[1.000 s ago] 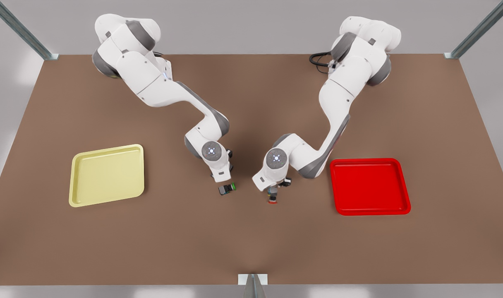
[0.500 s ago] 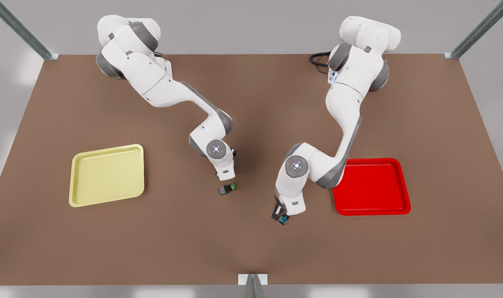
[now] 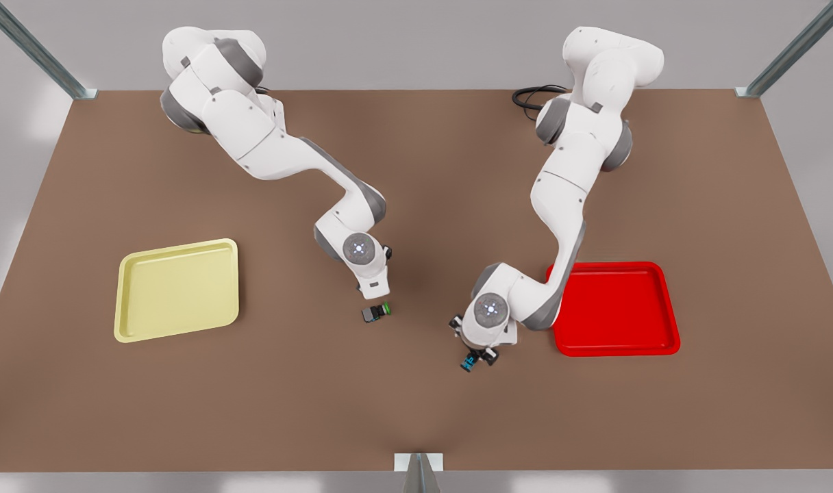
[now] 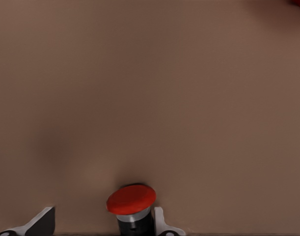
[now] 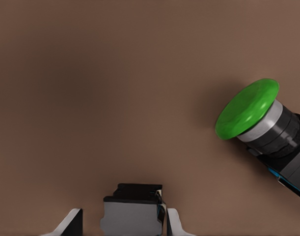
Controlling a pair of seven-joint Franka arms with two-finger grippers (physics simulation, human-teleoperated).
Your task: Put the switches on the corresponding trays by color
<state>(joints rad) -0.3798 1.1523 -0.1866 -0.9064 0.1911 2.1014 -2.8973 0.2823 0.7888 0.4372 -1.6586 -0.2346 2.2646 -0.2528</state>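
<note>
Red-capped switch beside red tray

Front cam high, overlooks table; wrist cams close, downward.

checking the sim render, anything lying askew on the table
Yes: the green-capped dark grey push-button switch lies tipped on its side on the brown table, near the right gripper. The pale yellow tray also sits slightly rotated.

A brown table lies under me; on it, near the middle, 1 green-capped switch lies tipped on its side, dark body toward the front view's left, cap toward its right; a black cable coils at the table's far edge; grey metal posts stand at the corners.
</note>
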